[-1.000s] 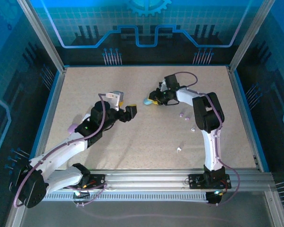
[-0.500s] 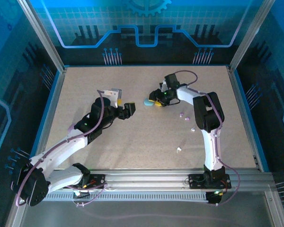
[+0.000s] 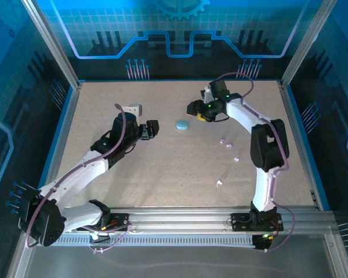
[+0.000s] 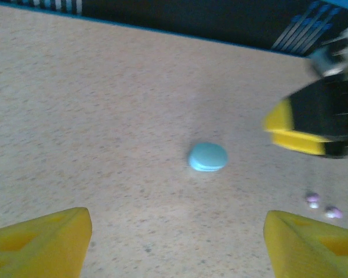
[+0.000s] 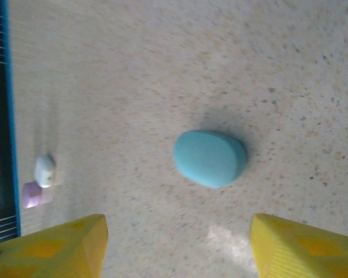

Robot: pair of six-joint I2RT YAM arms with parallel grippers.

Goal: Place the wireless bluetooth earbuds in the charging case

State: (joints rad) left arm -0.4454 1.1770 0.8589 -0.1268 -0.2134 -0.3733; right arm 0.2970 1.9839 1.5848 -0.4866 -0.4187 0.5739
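On the table (image 3: 162, 168), the right hand (image 3: 197, 112) has released the blue case (image 3: 181, 125).

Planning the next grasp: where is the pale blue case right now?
Top view: the pale blue case lies free on the table, mid-back, between the left hand and the right hand, touching neither.

Robot lab cell: speckled desk (image 3: 162, 165) boxed in by aluminium frame (image 3: 48, 43) and blue circuit-print panels (image 3: 104, 23), two arms (image 3: 84, 169) bolted to a rail (image 3: 180, 219).
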